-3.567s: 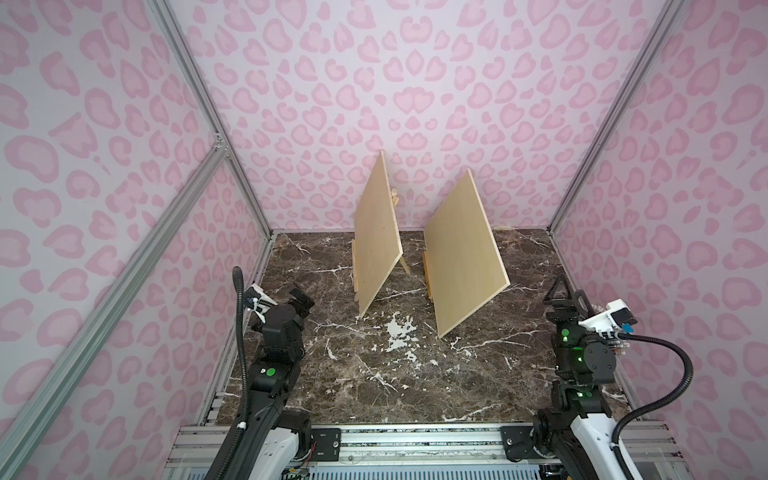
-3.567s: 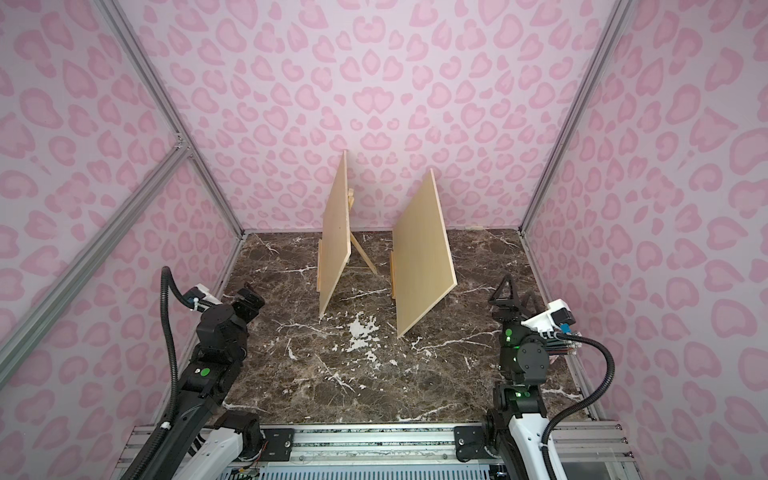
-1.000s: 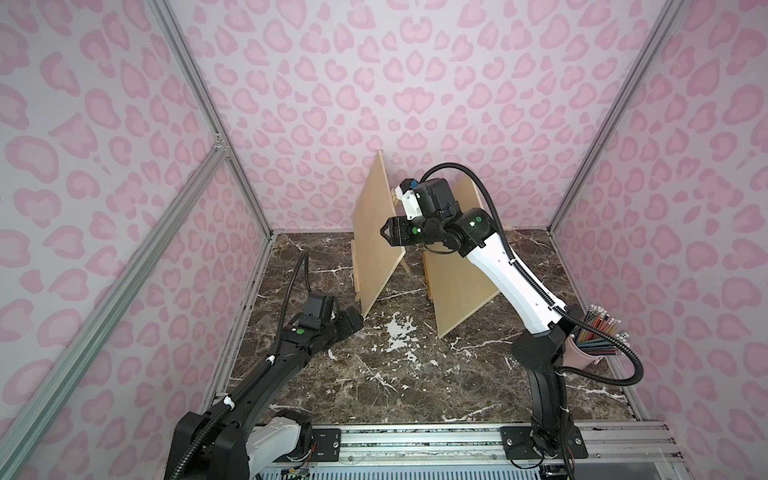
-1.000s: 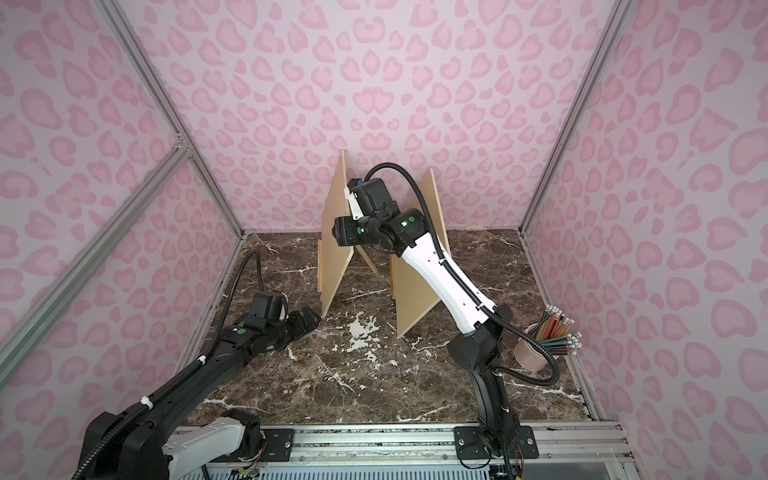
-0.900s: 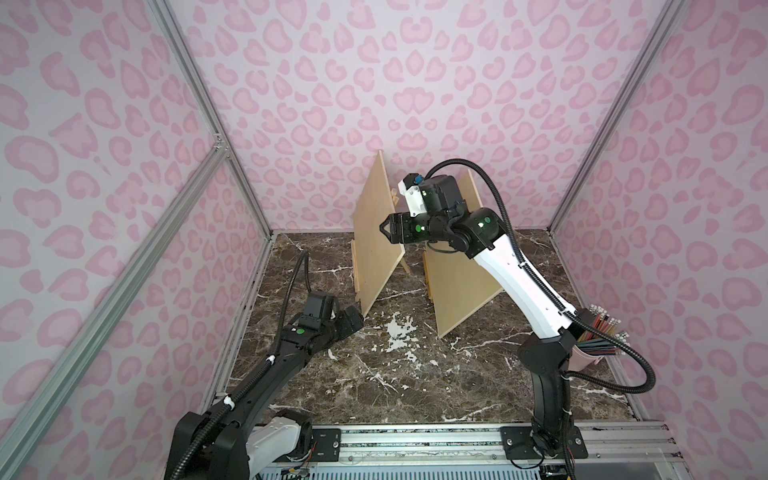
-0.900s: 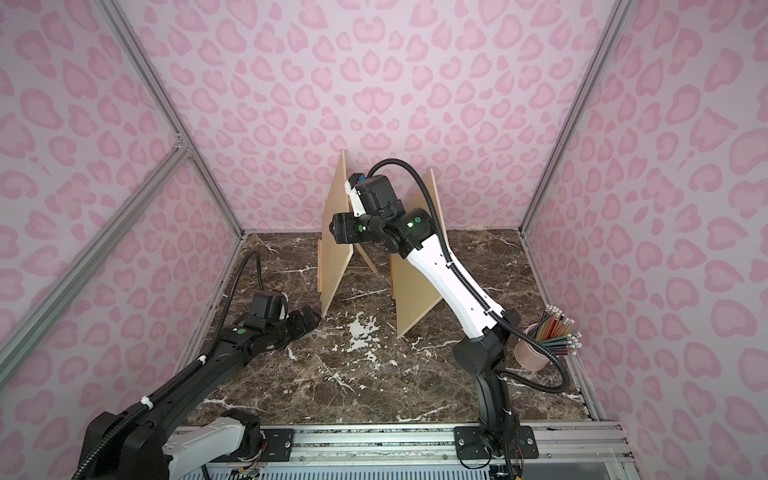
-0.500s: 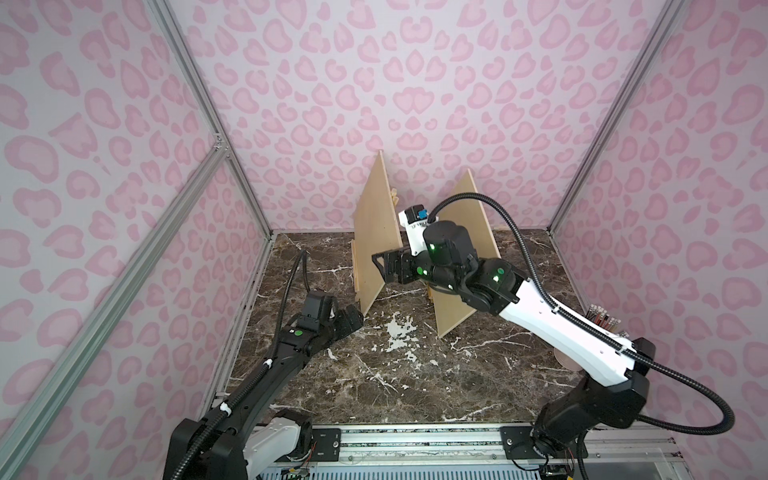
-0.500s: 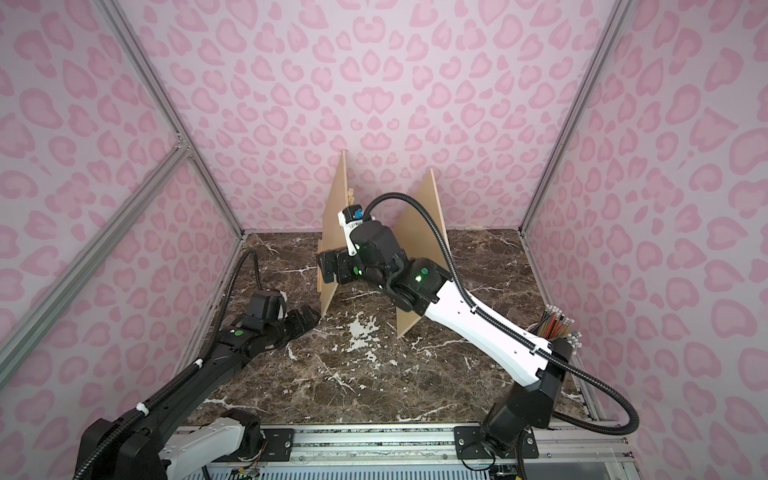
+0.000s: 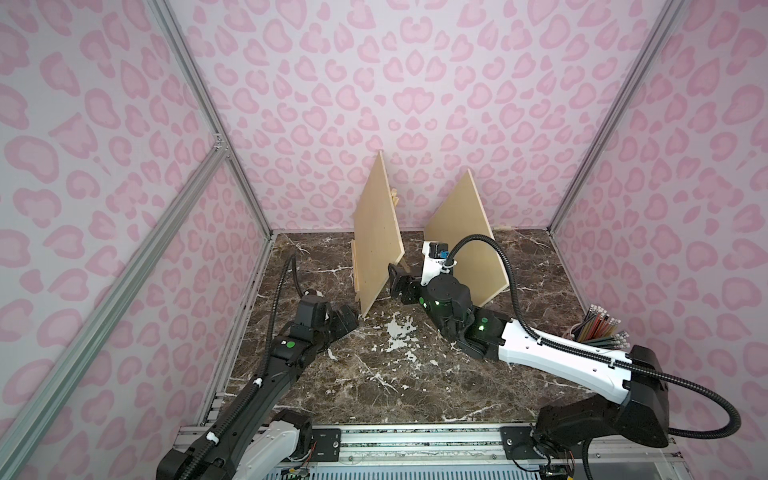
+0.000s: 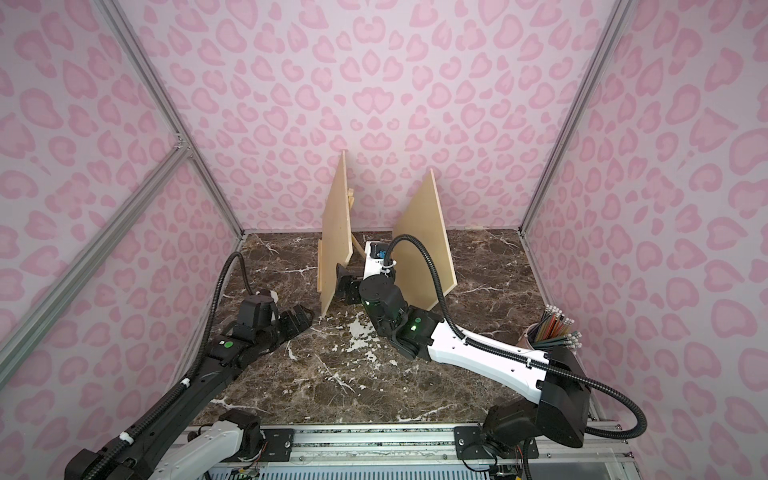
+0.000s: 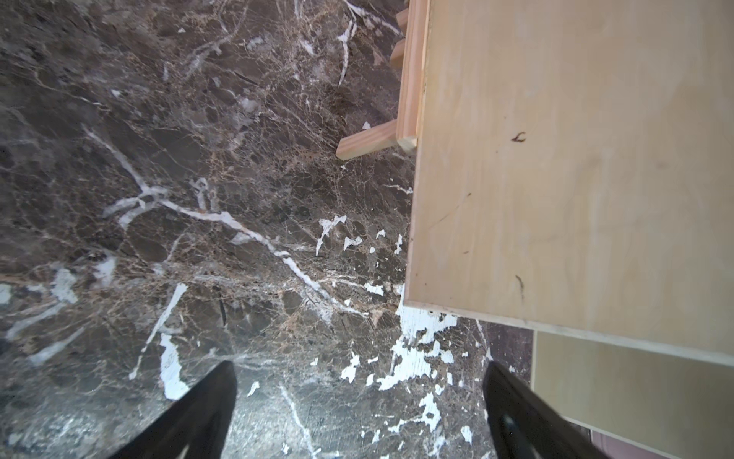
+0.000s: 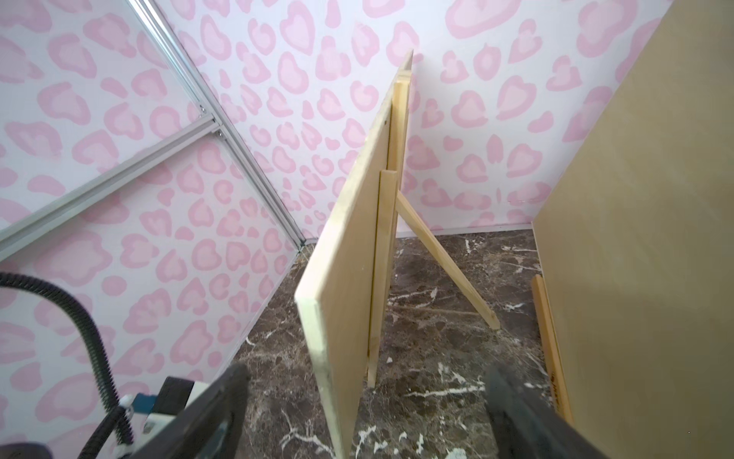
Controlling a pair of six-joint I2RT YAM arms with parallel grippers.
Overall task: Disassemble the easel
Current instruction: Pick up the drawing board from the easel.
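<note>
Easel (image 12: 447,258), wooden, stands at the back centre of the desk (image 9: 374,386) and carries a board (image 9: 378,232). A second board (image 9: 469,237) stands just to its right. Left tool (image 9: 347,322): jaws wide, empty, low near the board's front lower corner. Right tool (image 9: 397,280): jaws wide, the board's near edge lined up between them, nothing gripped. Pencil cup (image 9: 594,332) at the desk's right edge.

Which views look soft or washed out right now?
Both top views: sharp, evenly lit, wide-angle splay on the frame posts. Left wrist: fingers blurred, pale sheen on the marble near them. Right wrist: fingers and the near edge of the board soft.
</note>
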